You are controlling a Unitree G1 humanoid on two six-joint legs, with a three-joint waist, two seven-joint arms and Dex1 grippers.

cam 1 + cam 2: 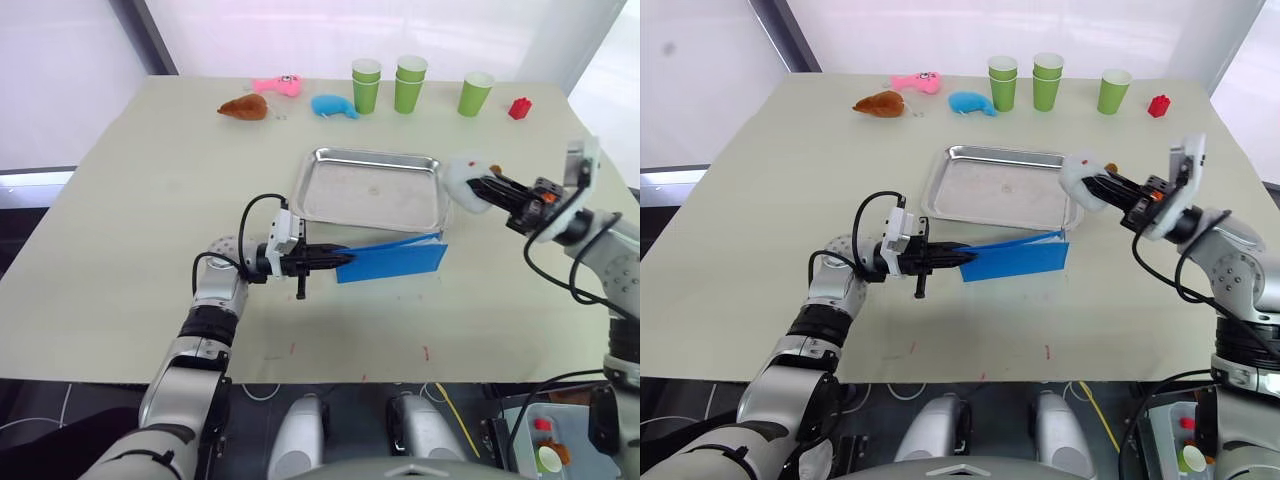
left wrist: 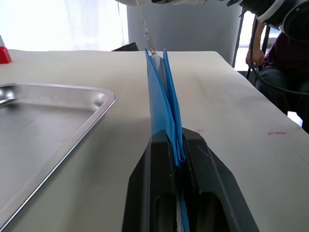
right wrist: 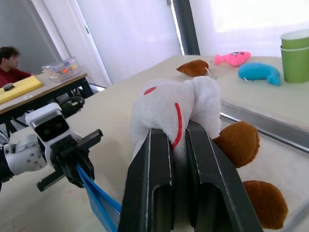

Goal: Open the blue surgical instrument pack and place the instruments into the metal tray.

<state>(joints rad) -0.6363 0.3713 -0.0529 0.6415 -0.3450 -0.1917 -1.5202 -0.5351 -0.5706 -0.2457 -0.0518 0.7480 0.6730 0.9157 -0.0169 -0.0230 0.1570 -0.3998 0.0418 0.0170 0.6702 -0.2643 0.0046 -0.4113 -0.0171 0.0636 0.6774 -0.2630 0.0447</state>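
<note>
- At the centre of the left eye view, the left gripper [image 1: 335, 262] pinches one end of the blue surgical instrument pack [image 1: 395, 259], its two black fingers [image 2: 155, 164] closed flat on the fabric edge.
- The pack stands on edge on the table [image 1: 130, 210], just below the metal tray [image 1: 370, 188] in the frame and close against its near rim; its layers gape slightly at the top, but it looks largely folded.
- The tray sits centre frame with its steel floor bare: no instrument can be seen in it or anywhere on the table.
- At right of the frame, the right gripper [image 1: 487, 188] clamps a white plush toy [image 3: 169, 104] with red marks and brown feet, holding it beside the tray's right end.
- Judging by this, the task is at an early stage: the pack is grasped but not laid open, and unpacking and transfer of every tool remain.
- Green cups [image 1: 366, 85], a red block [image 1: 519, 108] and small plush toys [image 1: 334, 105] line the top of the frame, well apart from the work.
</note>
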